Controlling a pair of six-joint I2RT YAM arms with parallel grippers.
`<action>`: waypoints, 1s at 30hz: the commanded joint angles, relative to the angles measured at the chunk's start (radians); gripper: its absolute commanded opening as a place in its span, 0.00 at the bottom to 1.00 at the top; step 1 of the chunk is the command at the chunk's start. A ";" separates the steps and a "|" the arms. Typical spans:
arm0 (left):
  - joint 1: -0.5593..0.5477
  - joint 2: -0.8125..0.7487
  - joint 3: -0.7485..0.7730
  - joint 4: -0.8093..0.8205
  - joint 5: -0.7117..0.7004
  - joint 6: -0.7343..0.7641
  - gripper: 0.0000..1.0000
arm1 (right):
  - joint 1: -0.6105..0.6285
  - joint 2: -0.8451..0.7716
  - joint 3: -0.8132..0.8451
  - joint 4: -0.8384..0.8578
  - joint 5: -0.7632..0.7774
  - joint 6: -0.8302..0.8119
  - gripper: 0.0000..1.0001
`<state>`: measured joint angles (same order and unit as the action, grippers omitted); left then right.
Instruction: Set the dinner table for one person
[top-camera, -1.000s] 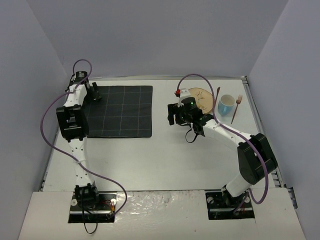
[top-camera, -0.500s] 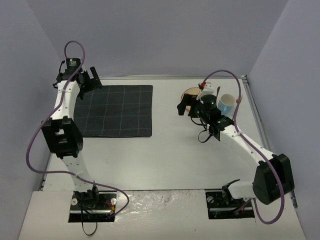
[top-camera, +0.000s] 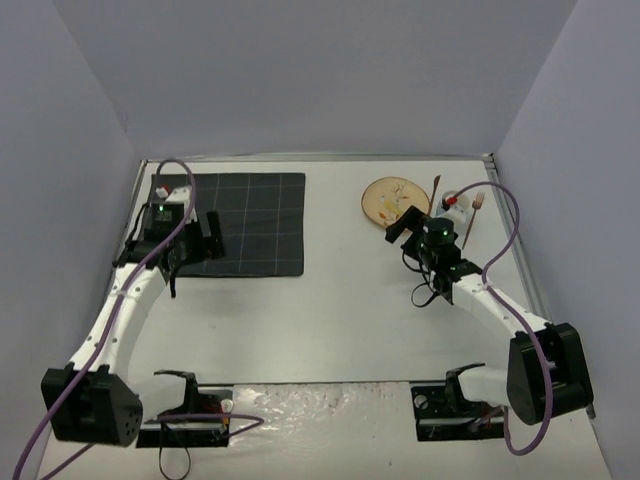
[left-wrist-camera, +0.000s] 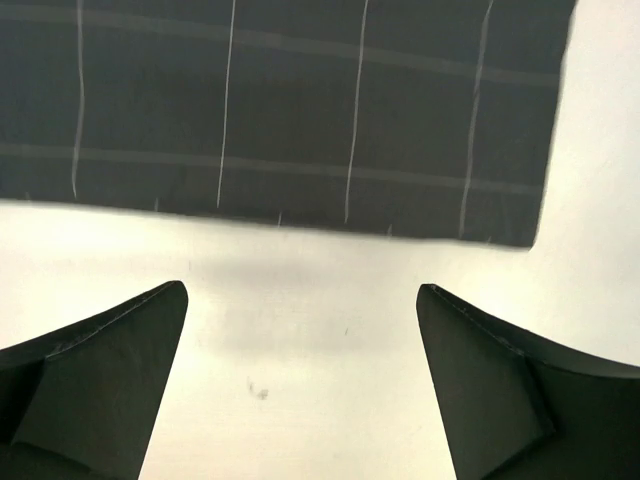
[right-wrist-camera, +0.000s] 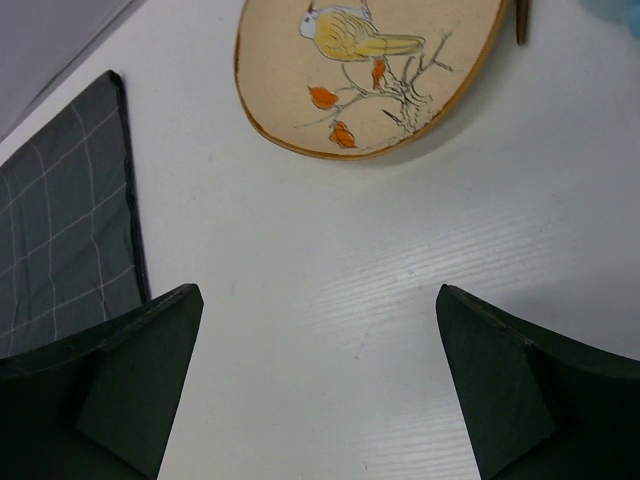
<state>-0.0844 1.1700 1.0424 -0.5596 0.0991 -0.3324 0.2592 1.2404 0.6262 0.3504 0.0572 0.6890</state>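
Top view: the white worktop (top-camera: 330, 320) fills the floor of the grey-walled booth, with both arm bases at its 6 o'clock edge. A dark grid-lined placemat (top-camera: 250, 225) lies flat toward 10 o'clock. A round tan plate (top-camera: 388, 197) sits toward 1 o'clock, and a fork (top-camera: 478, 201) lies beyond it near the 2 o'clock edge. The left pincer (top-camera: 200, 245) hangs over the placemat's 7 o'clock corner. The right pincer (top-camera: 400, 225) hovers just at 5 o'clock of the plate.

Left wrist view: the left pincer (left-wrist-camera: 302, 288) is spread wide with nothing between its dark fingers (left-wrist-camera: 100, 390). Bare worktop (left-wrist-camera: 320, 350) lies below it, and the placemat's (left-wrist-camera: 300, 110) edge runs across at 12 o'clock.

Right wrist view: the right pincer (right-wrist-camera: 320, 290) also gapes wide and holds nothing, over bare worktop (right-wrist-camera: 330, 230). The plate (right-wrist-camera: 380, 70), painted with a yellow bird on a twig, lies at 12 o'clock. A corner of the placemat (right-wrist-camera: 60, 230) shows at 9 o'clock.
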 joint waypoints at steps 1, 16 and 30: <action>-0.003 -0.086 -0.077 0.149 0.012 0.020 0.97 | -0.025 0.071 -0.009 0.132 0.043 0.156 1.00; -0.002 -0.105 -0.097 0.150 -0.010 0.019 0.97 | -0.084 0.274 -0.104 0.542 0.162 0.352 0.95; -0.002 -0.107 -0.094 0.139 -0.035 0.026 0.97 | -0.098 0.557 0.032 0.634 0.115 0.442 0.81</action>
<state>-0.0849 1.0801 0.9092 -0.4656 0.0871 -0.3217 0.1688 1.7566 0.6088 0.9038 0.1663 1.0813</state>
